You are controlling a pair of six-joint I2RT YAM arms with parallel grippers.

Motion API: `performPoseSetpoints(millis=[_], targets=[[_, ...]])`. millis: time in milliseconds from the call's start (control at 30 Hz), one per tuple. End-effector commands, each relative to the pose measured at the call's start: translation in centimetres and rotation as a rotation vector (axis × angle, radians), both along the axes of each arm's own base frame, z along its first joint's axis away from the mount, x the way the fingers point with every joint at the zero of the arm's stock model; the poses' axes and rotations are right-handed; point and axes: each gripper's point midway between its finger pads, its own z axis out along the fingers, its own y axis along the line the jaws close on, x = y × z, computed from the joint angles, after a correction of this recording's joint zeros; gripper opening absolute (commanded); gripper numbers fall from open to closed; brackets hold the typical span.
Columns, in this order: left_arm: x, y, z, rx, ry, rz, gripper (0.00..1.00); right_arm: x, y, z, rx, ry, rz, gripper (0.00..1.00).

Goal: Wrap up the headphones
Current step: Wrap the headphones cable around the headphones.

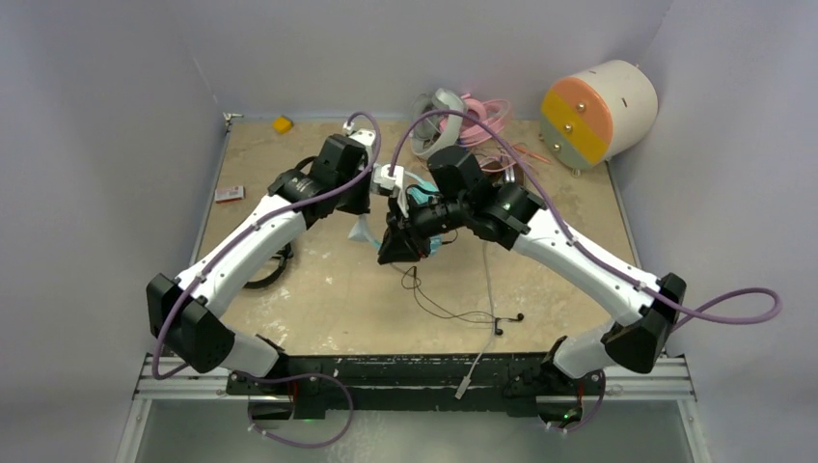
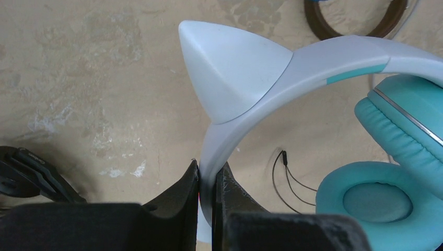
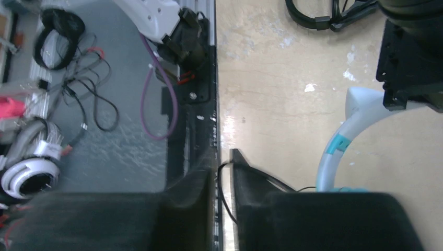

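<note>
Teal-and-white cat-ear headphones (image 2: pixel 376 198) hang over the worktop (image 1: pixel 318 299), well apart from the cream cylinder (image 1: pixel 598 111), on its near side. The left tool (image 2: pixel 208 172) is clamped on the stiff, probably light white headband (image 2: pixel 313 63). The right tool (image 3: pixel 223 170) is slightly open at the thin black cable (image 3: pixel 221 188), likely limp and slippery.

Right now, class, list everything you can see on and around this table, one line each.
cat-ear headphones: one, teal and white, mid-table
thin cable: one, black, trailing toward near edge
headphone pile: several, grey-white and pink, far edge
black headphones: one, black, beside left arm
cylinder: one, cream with orange-yellow face, far right corner
small block: one, yellow, far left corner
table: one, tan, under everything
left tool: one, black, shut on cat-ear headphones
right tool: one, black, slightly open at thin cable
</note>
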Motion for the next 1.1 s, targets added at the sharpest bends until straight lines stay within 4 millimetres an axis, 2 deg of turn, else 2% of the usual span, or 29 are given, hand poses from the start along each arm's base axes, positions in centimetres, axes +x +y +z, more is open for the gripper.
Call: performPoseSetpoints(millis=[0, 33, 67, 100, 267, 367, 467, 500, 533, 667, 700, 933, 1067], targets=[[0.6, -1.2, 2.7, -0.098, -0.015, 0.034, 0.0, 0.3, -1.2, 1.1, -0.003, -0.032, -0.078, 0.38], [0.5, -1.5, 2.9, -0.111, -0.015, 0.026, 0.0, 0.2, -1.4, 1.0, -0.007, -0.029, -0.087, 0.53], [0.4, -1.5, 3.2, -0.12, -0.017, 0.021, 0.0, 0.4, -1.9, 0.9, -0.017, -0.035, -0.117, 0.62], [0.2, -1.6, 3.3, -0.124, -0.018, 0.016, 0.0, 0.9, -2.3, 0.6, -0.03, -0.053, -0.159, 0.66], [-0.4, -1.0, 3.4, -0.116, -0.016, 0.024, 0.0, 2.0, -5.0, 0.2, -0.062, -0.123, -0.309, 0.68], [-0.7, -0.7, 3.4, -0.118, -0.018, 0.033, 0.0, 3.4, -6.8, -0.7, -0.117, -0.166, -0.427, 0.75], [-1.1, -0.4, 3.1, -0.114, -0.018, 0.037, 0.0, 4.8, -7.7, -1.2, -0.151, -0.172, -0.534, 0.75], [-1.1, -0.2, 3.1, -0.111, -0.021, 0.042, 0.0, 5.2, -7.7, -1.2, -0.151, -0.178, -0.554, 0.73], [-1.1, -0.1, 3.0, -0.108, -0.022, 0.044, 0.0, 5.5, -7.5, -1.2, -0.148, -0.177, -0.568, 0.65], [-1.2, 0.0, 2.6, -0.098, -0.016, 0.041, 0.0, 7.5, -6.4, -1.2, -0.135, -0.204, -0.619, 0.1], [-1.3, 0.0, 2.6, -0.096, -0.015, 0.04, 0.0, 7.8, -6.1, -1.4, -0.137, -0.202, -0.621, 0.0], [-1.3, 0.1, 2.3, -0.086, -0.013, 0.035, 0.0, 9.9, -5.3, -2.6, -0.158, -0.232, -0.671, 0.0], [-1.5, 0.0, 2.0, -0.085, -0.011, 0.023, 0.0, 11.3, -5.9, -3.9, -0.206, -0.26, -0.737, 0.0]])
